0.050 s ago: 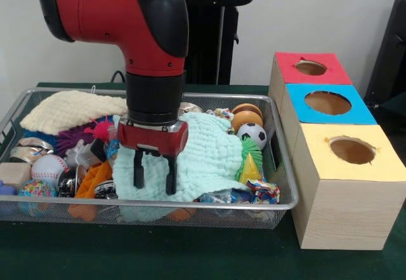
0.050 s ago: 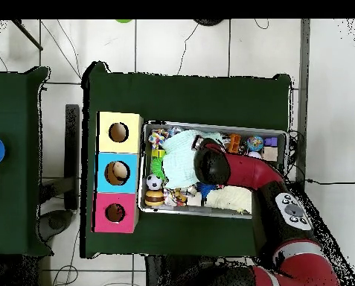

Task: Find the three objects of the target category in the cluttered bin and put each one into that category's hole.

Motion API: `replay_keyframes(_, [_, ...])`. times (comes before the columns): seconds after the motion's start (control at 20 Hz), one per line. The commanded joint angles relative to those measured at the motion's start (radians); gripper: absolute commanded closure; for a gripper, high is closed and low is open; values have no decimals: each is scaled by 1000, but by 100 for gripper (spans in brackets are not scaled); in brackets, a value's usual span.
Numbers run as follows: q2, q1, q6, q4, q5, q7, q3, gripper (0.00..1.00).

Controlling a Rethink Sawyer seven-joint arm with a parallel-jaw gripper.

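Note:
My gripper (image 1: 154, 178) hangs open in the wire bin (image 1: 288, 166), its two black fingers (image 1: 138, 173) spread over the front of a mint-green cloth (image 1: 209, 153), with nothing between them. Around the cloth lie a soccer ball (image 1: 252, 131), a wooden burger toy (image 1: 246, 115), a baseball (image 1: 48, 167), a yellow and green spiky toy (image 1: 251, 166) and orange pieces (image 1: 94, 178). A cream cloth (image 1: 70, 110) covers the far left corner. In the overhead view the arm's wrist (image 2: 210, 165) hides the gripper above the mint cloth (image 2: 176, 156).
Beside the bin stand three joined wooden boxes, each with a round hole on top: red (image 1: 311, 68), blue (image 1: 328, 103) and yellow (image 1: 352, 150). From overhead they are red (image 2: 114, 213), blue (image 2: 117, 173) and yellow (image 2: 119, 132). Candy wrappers (image 1: 254, 192) lie at the bin's front right.

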Motion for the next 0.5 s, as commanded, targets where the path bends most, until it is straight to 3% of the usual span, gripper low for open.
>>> replay_keyframes(0.05, [63, -23, 173, -6, -62, -105, 106, 0])
replay_keyframes(0.5, [47, -23, 200, 43, -58, -94, 122, 0])
